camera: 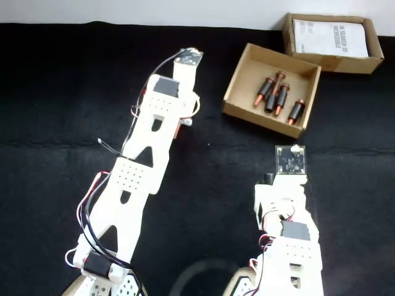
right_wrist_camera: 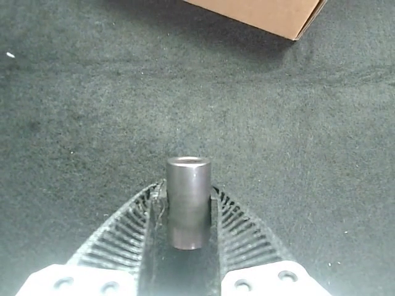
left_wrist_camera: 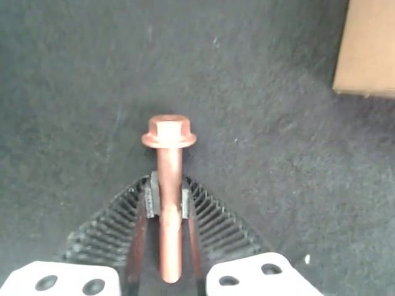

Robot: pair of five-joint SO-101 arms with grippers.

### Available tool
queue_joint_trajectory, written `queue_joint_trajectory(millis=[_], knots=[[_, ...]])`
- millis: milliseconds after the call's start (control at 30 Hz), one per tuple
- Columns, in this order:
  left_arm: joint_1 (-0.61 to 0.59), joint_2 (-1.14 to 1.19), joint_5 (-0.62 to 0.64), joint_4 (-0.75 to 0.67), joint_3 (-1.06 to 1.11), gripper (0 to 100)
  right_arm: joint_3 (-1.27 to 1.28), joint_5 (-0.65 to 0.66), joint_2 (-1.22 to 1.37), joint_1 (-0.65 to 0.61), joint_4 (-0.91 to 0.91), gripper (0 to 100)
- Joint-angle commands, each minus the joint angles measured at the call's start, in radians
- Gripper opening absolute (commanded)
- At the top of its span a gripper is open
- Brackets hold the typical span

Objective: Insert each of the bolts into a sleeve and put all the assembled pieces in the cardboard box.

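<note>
My left gripper is shut on a copper bolt by its shank, the hex head pointing away over the black cloth. A dark grey sleeve stands clamped in my shut right gripper, its open end facing away. In the high view the left arm stretches to the table's middle, left of the cardboard box. The right arm sits below that box. Several assembled pieces lie inside the box.
A second cardboard box holding a printed sheet stands at the back right corner. An edge of the cardboard box lies ahead of the left gripper, and its corner ahead of the right one. Black cloth covers the table.
</note>
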Motion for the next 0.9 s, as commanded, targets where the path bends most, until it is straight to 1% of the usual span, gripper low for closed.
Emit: queue_joint_trajectory(millis=[0, 100, 200, 333, 567, 667, 800, 867], knots=[[-0.018, -0.081, -0.008, 0.063, -0.079, 1, 0.007, 0.014, -0.018, -0.008, -0.047, 0.7], [-0.015, -0.117, -0.008, 0.083, -0.133, 1, 0.062, 0.014, -0.018, -0.028, -0.142, 0.7], [-0.010, -0.191, -0.008, 0.087, -0.134, 1, 0.082, 0.012, -0.019, -0.090, -0.145, 0.7], [0.010, -0.320, -0.008, 0.120, -0.133, 1, 0.085, 0.008, -0.021, -0.139, -0.142, 0.7], [0.016, -0.575, -0.008, 0.126, -0.102, 1, 0.067, 0.012, -0.027, -0.171, -0.156, 0.7], [0.016, -0.725, -0.037, 0.126, 0.071, 1, 0.056, -0.002, -0.028, -0.220, -0.191, 0.7], [0.018, -1.017, -0.041, 0.121, 0.476, 1, 0.050, -0.135, -0.028, -0.262, -0.254, 0.7], [0.018, -1.161, -0.043, 0.118, 0.668, 1, 0.050, -0.176, -0.028, -0.283, -0.300, 0.7]])
